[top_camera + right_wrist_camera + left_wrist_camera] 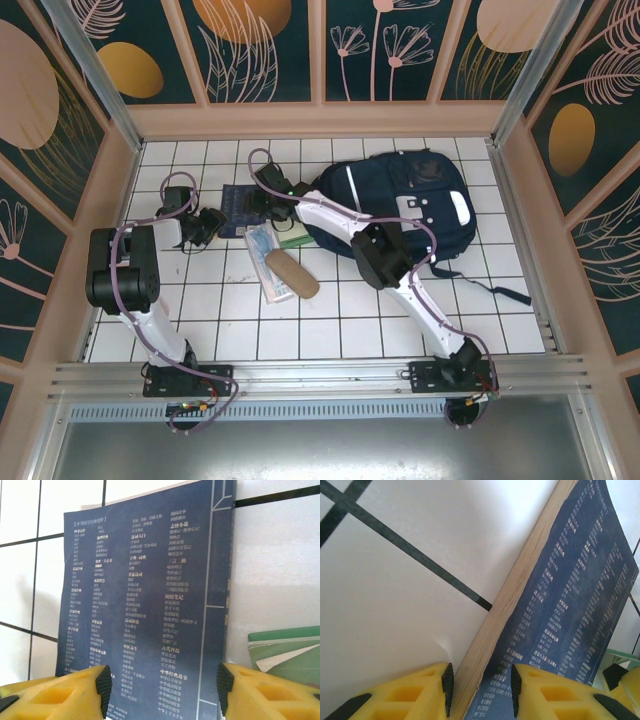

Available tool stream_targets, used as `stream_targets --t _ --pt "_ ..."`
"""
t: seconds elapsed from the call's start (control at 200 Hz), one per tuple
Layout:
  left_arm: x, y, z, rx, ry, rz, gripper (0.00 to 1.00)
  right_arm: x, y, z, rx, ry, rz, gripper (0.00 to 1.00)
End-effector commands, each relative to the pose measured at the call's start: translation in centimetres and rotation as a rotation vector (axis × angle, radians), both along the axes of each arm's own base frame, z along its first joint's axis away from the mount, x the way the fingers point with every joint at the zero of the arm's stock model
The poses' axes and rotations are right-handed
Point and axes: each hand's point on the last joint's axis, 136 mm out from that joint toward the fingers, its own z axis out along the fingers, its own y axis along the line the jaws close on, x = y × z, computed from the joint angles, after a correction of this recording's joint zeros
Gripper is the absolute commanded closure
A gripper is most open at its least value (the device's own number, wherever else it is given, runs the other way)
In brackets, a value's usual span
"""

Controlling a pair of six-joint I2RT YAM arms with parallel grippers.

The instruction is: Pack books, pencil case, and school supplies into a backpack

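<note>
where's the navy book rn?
Top view: navy book sits left of the backpack, next to the pale green box; the left gripper straddles its edge.

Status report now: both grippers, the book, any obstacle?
Left gripper astride edge of navy book, grip unclear. Right gripper open over its cover. Book outside backpack. Green box alongside.

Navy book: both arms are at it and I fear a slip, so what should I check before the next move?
1. Left gripper straddles the navy book at its page edge: ok.
2. Left grip firm on the book: cannot tell.
3. Right gripper open, fingers apart in front of the cover: ok.
4. Green box clear of the right arm's fingers: not ok, it lies close beside one finger.
5. Backpack mouth open for loading: cannot tell.
</note>
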Motion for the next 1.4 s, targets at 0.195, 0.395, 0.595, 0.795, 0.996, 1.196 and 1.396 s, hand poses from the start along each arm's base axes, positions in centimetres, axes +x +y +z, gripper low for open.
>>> stream_targets --t 0.195,0.395,0.595,0.795,0.996,1.196,1.396 --pt "-2.2 -3.0 -1.2 -0.096 0.062 -0.077 0.61 -2.9 -4.6 -8.8 -0.248 0.164 -0.034 0.39" --pt "-2.5 -4.7 -1.3 -0.12 0.065 -0.117 0.61 -4.8 -0.3 -9.3 -0.072 0.244 0.114 0.39" --pt "-2.8 -4.8 -1.4 -0.105 0.07 -0.109 0.61 -4.2 -3.8 -9.3 -0.24 0.218 -0.01 0.36" --pt "-2.9 -3.9 -1.3 -0.058 0.074 -0.087 0.62 -3.7 -9.2 -7.9 -0.352 0.183 -0.107 0.34" --pt "-2.5 -4.0 -0.9 -0.066 0.063 -0.083 0.62 -3.5 -12.3 -6.0 -0.411 0.122 -0.119 0.33" --pt "-2.3 -4.1 -0.7 -0.064 0.058 -0.096 0.61 -2.6 -7.3 -4.7 -0.259 0.086 0.037 0.33" --pt "-2.3 -4.1 -0.8 -0.057 0.064 -0.105 0.62 -0.9 -3.8 -1.5 -0.164 -0.032 0.069 0.33"
